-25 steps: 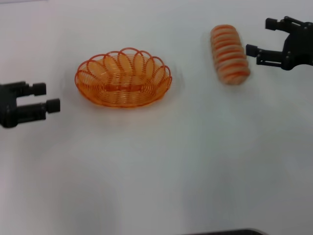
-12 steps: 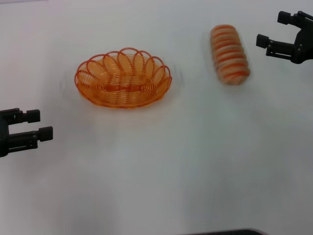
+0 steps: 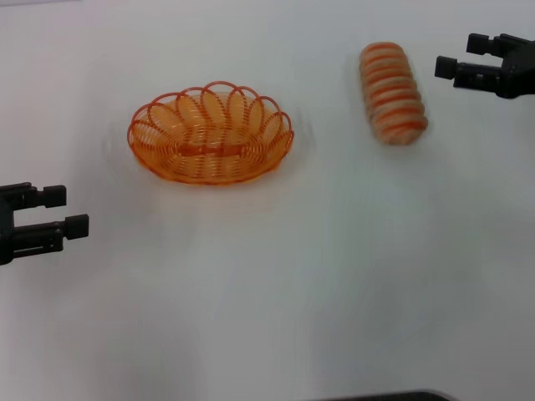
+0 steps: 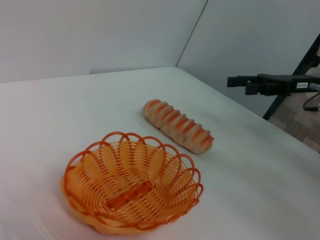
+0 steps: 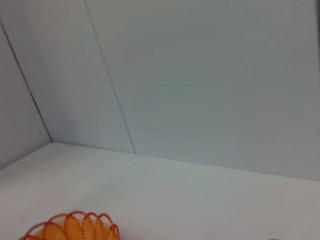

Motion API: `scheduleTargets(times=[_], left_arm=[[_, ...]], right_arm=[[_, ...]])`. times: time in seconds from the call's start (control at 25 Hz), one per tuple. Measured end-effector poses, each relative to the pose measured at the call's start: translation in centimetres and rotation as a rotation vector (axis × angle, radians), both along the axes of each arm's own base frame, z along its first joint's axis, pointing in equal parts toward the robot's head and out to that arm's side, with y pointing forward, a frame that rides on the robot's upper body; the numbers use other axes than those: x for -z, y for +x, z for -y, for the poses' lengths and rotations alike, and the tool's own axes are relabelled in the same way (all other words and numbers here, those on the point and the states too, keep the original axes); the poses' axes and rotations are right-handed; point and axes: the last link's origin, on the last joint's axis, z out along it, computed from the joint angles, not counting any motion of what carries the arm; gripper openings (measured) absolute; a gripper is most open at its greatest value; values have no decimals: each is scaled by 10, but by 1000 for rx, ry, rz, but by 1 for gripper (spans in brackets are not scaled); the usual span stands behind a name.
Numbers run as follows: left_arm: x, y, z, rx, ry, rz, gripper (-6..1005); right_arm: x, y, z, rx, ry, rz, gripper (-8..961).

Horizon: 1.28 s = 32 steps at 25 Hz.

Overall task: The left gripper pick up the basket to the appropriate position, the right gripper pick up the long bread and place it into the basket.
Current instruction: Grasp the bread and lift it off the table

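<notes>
Both grippers backed off: left gripper and right gripper gaping, empty; basket and bread prob untouched.

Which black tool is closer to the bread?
The right tool, up by the far right edge, sits just beside the bread. The left tool is far off, past the basket on the other side.
</notes>
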Motion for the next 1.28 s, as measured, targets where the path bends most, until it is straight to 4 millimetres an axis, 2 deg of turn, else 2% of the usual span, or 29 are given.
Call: scheduleTargets(times=[0.24, 0.48, 0.84, 1.28], left_arm=[[0, 0, 0, -2, 3, -1, 701], [0, -1, 0, -2, 4, -2, 700], [0, 2, -4, 11, -5, -19, 699], [-2, 4, -6, 22, -11, -31, 698]], right_arm=[[-6, -12, -14, 121, -80, -58, 908], [-4, -24, -30, 234, -193, -43, 901], [-15, -34, -51, 430, -318, 100, 890], [-25, -53, -67, 529, -398, 270, 877]])
